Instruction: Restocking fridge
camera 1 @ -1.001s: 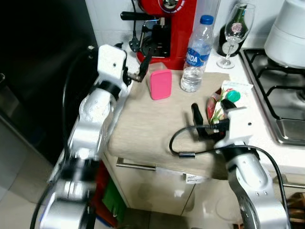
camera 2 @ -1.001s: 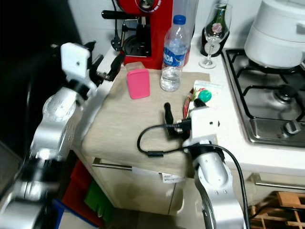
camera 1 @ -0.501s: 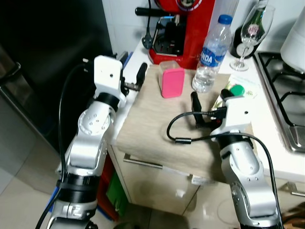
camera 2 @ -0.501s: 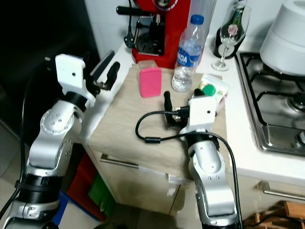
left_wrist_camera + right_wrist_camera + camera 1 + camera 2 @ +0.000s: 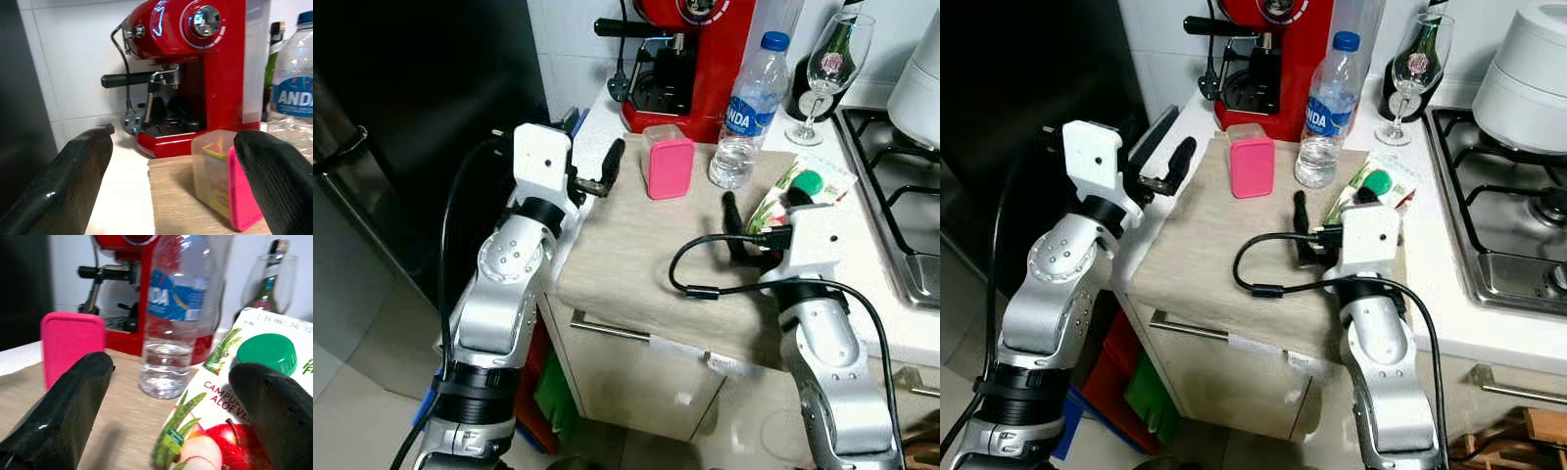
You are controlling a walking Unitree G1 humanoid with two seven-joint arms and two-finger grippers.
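- The right end effector point(image 5: 1329, 223) hovers low over the tabletop point(image 5: 1224, 264), its two black fingers spread wide with nothing between them.
- The juice carton point(image 5: 1367, 192) stands tilted directly ahead of that end effector and slightly to its right side; in the right wrist view the carton point(image 5: 215, 421) sits between the fingertips, nearer the right one, its green cap point(image 5: 266, 352) facing up.
- The carton's long axis runs upward, slanting toward the stove point(image 5: 1508, 215), so the spread fingers would straddle its narrow width.
- Beyond the carton's left side stands the water bottle point(image 5: 1323, 113), upright; further left, the pink-lidded container point(image 5: 1251, 164).
- The left end effector point(image 5: 592, 176) is held at the tabletop's left edge, fingers also apart and empty, pointing at the pink-lidded container and the red coffee machine point(image 5: 680, 59) behind it.
- Judging by nearness, the right arm is better placed for the carton, the left for the container; the dark fridge point(image 5: 401, 127) stands to the left.
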